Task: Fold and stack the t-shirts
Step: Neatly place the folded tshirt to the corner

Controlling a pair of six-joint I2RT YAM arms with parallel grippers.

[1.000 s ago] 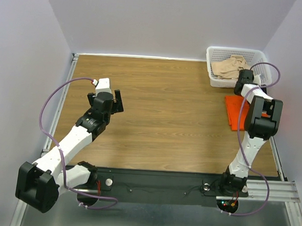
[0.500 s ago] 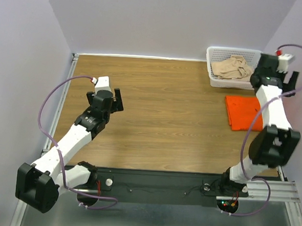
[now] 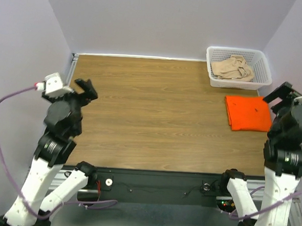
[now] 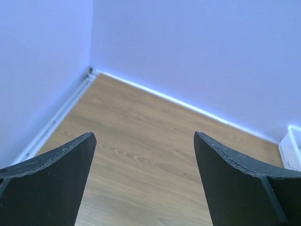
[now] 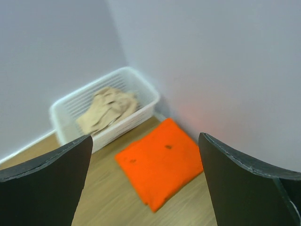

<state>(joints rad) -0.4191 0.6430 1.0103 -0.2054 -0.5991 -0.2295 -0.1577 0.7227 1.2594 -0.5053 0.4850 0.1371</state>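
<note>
A folded bright orange t-shirt lies flat on the wooden table near the right wall. The beige t-shirt lies crumpled inside the white basket at the back right corner. My right gripper is raised above the table's right edge, open and empty, looking down at the orange shirt. Over the left side of the table, my left gripper is lifted, open, with only bare wood between its fingers.
Pale walls close in the table at the back, left and right. A metal rail runs along the left edge. The arm bases sit on a black bar at the near edge.
Both arms have pulled back and up toward their bases. The right gripper left the orange shirt area and opened wide; the left gripper swung to the left edge.
</note>
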